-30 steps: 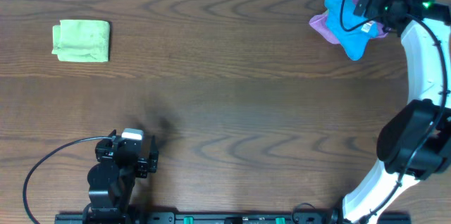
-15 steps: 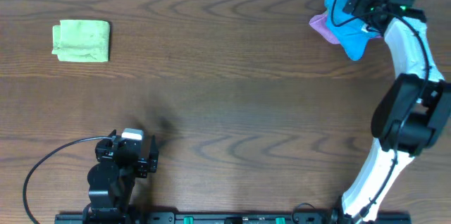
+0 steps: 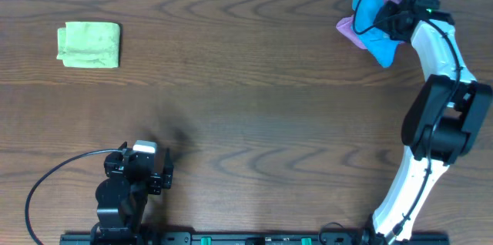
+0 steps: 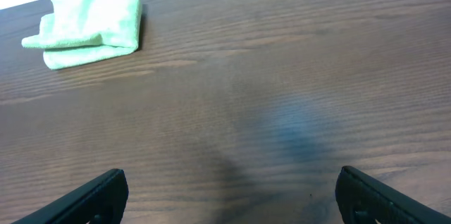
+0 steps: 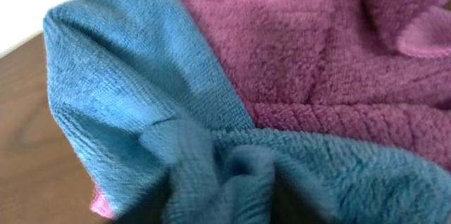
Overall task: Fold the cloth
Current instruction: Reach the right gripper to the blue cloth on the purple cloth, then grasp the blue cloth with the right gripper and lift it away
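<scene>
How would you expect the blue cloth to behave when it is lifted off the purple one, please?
Probably floppy: the blue cloth lies crumpled in soft folds, so it should drape and hang rather than keep its shape. Likely light, judging by its fluffy pile. It may drag the purple cloth along, since the two lie bunched together, touching.

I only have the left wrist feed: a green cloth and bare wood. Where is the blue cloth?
Observer: At the far right corner of the table, the blue cloth lies crumpled, overlapping a purple cloth.
Operator: Is the right arm anywhere near it?
Observer: Yes, the right end effector is down at that heap.
Operator: Has it gripped the blue one?
Observer: I cannot tell. The right wrist view shows blue and purple fabric bunched together, with the fingertips just a dark blur at the bottom edge.
</scene>
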{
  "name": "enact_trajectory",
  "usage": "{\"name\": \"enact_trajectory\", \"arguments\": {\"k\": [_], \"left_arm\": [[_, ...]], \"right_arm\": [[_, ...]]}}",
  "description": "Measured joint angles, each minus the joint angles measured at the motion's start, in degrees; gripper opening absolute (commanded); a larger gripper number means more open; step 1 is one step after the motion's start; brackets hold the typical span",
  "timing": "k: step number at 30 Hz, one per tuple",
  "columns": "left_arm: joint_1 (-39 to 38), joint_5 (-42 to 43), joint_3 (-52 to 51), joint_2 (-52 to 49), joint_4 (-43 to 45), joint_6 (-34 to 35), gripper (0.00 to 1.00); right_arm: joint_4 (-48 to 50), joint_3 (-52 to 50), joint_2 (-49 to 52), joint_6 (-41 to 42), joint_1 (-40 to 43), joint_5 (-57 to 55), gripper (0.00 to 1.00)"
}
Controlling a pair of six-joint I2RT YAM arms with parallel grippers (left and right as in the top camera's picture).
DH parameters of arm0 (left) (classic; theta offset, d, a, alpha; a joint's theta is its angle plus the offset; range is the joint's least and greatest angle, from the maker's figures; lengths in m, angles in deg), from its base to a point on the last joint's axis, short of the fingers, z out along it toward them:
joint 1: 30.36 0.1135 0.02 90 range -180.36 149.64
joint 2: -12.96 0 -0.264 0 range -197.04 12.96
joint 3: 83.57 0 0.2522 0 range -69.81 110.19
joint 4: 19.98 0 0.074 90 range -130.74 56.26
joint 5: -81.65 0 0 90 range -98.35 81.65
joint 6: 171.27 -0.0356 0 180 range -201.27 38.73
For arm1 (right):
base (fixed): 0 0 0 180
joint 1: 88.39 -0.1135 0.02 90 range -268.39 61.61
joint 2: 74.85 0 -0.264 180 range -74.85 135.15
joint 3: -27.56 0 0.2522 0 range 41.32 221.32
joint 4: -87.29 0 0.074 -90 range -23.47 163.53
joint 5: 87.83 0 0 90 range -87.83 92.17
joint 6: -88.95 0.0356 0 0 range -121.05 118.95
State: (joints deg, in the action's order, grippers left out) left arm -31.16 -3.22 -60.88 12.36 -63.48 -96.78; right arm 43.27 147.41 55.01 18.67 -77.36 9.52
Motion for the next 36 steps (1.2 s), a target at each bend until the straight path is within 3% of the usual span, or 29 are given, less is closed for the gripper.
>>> {"name": "enact_trajectory", "arguments": {"k": [10,21,30,36], "left_arm": [[-0.02,0.0,0.0,0.02,0.0,0.0,0.95],[-0.02,-0.02,0.0,0.02,0.0,0.0,0.95],[-0.02,-0.02,0.0,0.0,0.0,0.0,0.95],[0.0,0.0,0.0,0.0,0.0,0.0,0.95]], "right_arm": [[-6.95,0.0,-3.34,0.22,-0.2,0.13,0.02],[-23.82,0.28,-21.64,-0.28,-5.2,-0.11,0.02],[-42.91,0.42,-26.05,-3.67,-17.27,-0.33,0.02],[-47.43,0.42,-26.99,-4.26,-30.58,-0.31,0.02]]}}
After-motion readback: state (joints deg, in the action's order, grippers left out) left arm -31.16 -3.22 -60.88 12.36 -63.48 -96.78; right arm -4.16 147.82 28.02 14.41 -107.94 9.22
